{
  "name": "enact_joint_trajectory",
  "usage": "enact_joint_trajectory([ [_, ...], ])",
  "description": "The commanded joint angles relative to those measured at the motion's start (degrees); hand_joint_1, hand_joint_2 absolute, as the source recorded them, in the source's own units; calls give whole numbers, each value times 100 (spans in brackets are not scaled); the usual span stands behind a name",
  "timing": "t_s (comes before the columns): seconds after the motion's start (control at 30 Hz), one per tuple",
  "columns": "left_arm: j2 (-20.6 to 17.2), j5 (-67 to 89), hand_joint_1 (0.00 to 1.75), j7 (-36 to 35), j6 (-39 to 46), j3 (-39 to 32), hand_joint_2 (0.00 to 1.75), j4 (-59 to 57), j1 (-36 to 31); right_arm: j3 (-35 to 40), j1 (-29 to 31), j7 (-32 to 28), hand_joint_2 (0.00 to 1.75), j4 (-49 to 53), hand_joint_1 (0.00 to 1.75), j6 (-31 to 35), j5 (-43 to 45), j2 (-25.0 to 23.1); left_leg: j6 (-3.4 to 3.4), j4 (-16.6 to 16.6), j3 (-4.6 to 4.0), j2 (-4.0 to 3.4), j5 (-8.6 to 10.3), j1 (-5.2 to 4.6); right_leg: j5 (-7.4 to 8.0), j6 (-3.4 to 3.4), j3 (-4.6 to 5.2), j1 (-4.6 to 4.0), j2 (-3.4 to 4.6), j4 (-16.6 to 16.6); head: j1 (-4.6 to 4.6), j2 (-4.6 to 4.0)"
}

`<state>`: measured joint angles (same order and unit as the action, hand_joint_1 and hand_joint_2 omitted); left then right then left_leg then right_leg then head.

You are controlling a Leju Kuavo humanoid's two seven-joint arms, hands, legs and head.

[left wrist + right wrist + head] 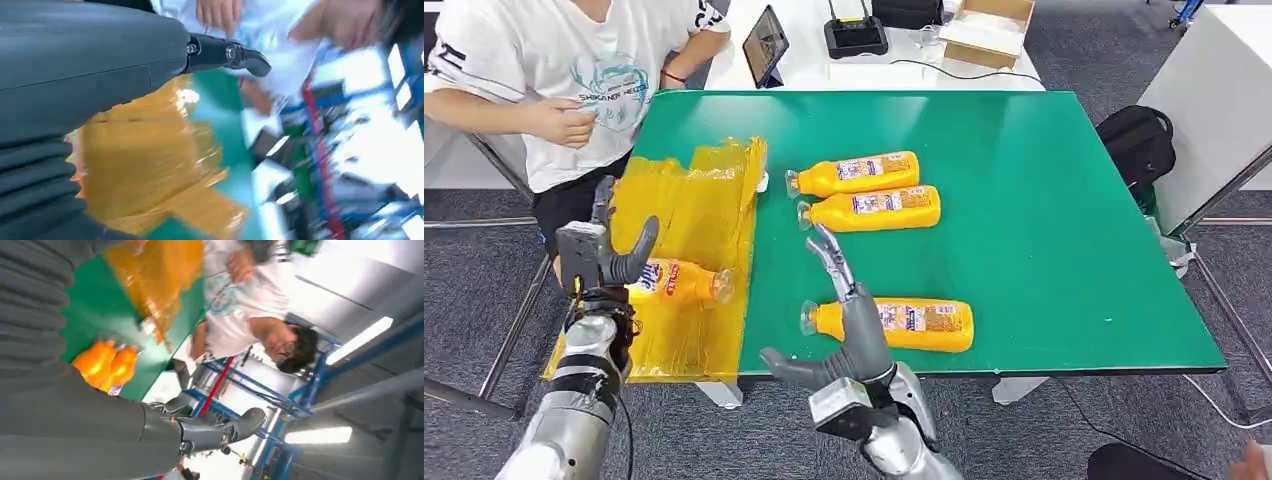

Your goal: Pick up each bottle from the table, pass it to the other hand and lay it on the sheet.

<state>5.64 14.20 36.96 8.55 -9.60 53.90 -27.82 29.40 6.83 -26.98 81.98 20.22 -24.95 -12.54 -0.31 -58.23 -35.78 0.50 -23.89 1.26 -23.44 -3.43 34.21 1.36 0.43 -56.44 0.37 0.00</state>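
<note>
One orange bottle (679, 283) lies below the open left hand (604, 255) on the yellow sheet (686, 240) at the table (1044, 250) edge. Right hand (839, 330) is held open, fingers spread, beside a lying bottle (894, 323); bare green table is seen to its right.

Person (574, 80) in a white printed T-shirt sits off the green tabletop's (1044, 250) far left corner, one hand raised to the chest. Beyond its far edge, a white desk (824, 65) carries a propped tablet (765, 44), a black device with two antennas (855, 35) and an open cardboard box (989, 30). Black backpack (1136, 140) on the grey carpet off the right edge.
</note>
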Motion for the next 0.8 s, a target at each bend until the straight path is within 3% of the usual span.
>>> enact_joint_trajectory([
  [0.03, 560, -829, 0, 76, -226, 109, 175, 1225, 1058, -743, 1434, 1281, 175, -339, 0, -732, -1034, 1411, 12, 3, 13, -8, -2, -3, 2, 5, -16, 0, 1, 10, 0, 0],
  [0.47, 605, -847, 0, 145, -246, 167, 175, 1274, 1208, -879, 1347, 1373, 175, -190, 0, -801, -1086, 1416, 7, -4, 5, -3, -5, -2, 2, 3, -9, -2, -2, 8, 0, 0],
  [0.57, 691, -665, 0, 171, -109, 281, 175, 1410, 1546, -910, 1403, 1855, 175, -292, 0, -1116, -1235, 1723, 10, -3, 7, -3, -4, -3, 2, 0, -9, -1, -3, 8, 0, 0],
  [0.7, 738, -235, 0, 304, 252, 494, 175, 1464, 1891, -1083, 1427, 2038, 175, -668, 0, -1466, -1186, 1876, 14, 3, 18, 0, -6, -5, 0, 0, -25, 1, -7, 18, 0, 0],
  [0.8, 740, -165, 0, 304, 312, 487, 175, 1437, 1938, -888, 1578, 2355, 175, -1219, 0, -2073, -1138, 2109, 16, 2, 20, -1, -10, -7, -2, 5, -31, 1, -7, 20, 2, 0],
])
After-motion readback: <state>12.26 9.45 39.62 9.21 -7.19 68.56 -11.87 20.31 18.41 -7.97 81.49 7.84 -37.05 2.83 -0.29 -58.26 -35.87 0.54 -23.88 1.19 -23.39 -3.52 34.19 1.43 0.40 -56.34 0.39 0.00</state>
